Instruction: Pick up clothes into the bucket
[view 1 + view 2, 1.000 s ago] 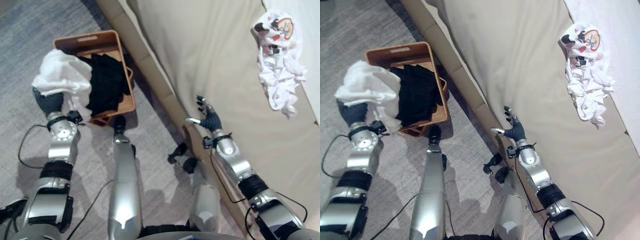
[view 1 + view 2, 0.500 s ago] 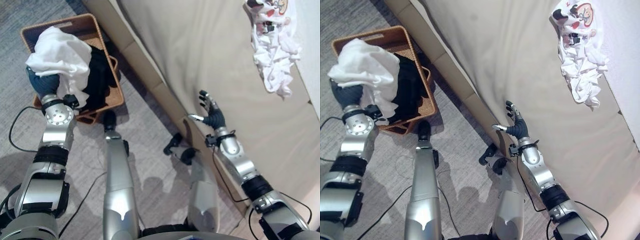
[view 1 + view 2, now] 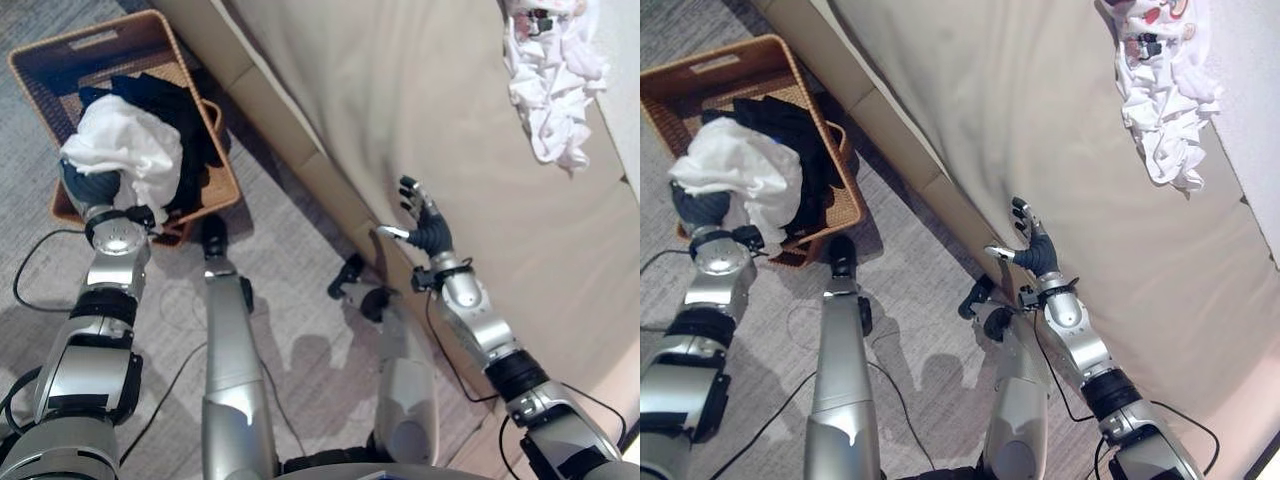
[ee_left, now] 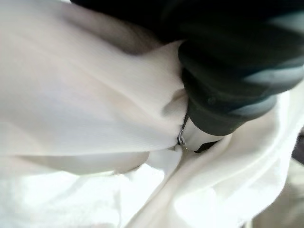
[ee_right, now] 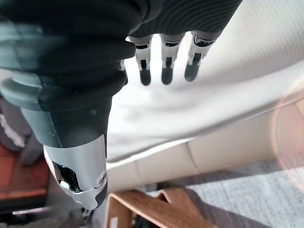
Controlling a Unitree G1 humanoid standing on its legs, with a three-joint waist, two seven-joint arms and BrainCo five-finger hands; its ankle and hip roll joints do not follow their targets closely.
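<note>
A woven brown basket (image 3: 72, 44) stands on the carpet at the upper left, with black clothes (image 3: 165, 100) inside it. My left hand (image 3: 93, 187) is raised over the basket's near part, and a white cloth (image 3: 125, 148) lies bunched over it and hangs down. Close up, that white cloth (image 4: 85, 109) wraps round the left hand's dark cover (image 4: 228, 71). My right hand (image 3: 424, 226) is open and held up at the edge of the bed, its straight fingers (image 5: 164, 66) holding nothing. A white printed garment (image 3: 548, 75) lies crumpled on the bed at the far right.
A wide bed with a beige sheet (image 3: 400, 90) runs diagonally across the right side, its padded side (image 3: 290, 150) close to the basket. Grey carpet (image 3: 300, 260) lies between the bed and the basket.
The camera has shifted, so the whole picture moved. My left hand with the white cloth has gone from the basket's left edge to over its near part. The right hand has barely moved.
</note>
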